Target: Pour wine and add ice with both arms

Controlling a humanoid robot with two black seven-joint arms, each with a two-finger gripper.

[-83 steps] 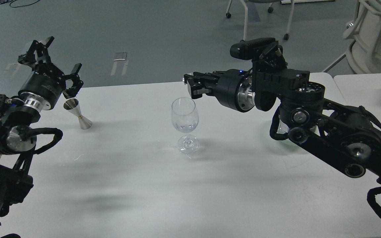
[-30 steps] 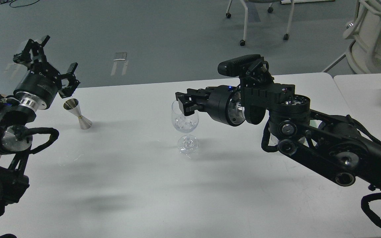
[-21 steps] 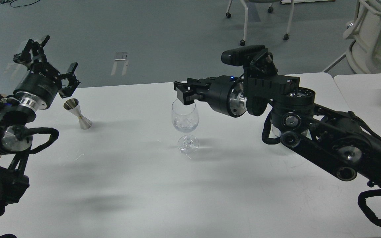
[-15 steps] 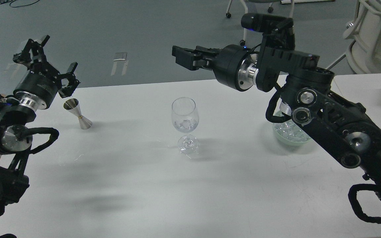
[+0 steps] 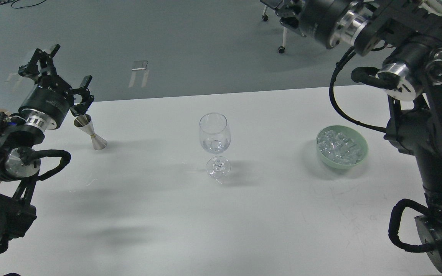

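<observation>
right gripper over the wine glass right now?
No. The right gripper is raised at the frame's top edge, far from the wine glass.

Head view, down over table (image 5: 167, 214)

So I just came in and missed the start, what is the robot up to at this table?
It is making a drink. The wine glass stands mid-table with ice and a little clear liquid in its bowl. The right arm is raised high, its gripper mostly out of frame, above the green bowl of ice cubes. The left gripper hangs open by the metal jigger. Neither holds anything visible.
</observation>
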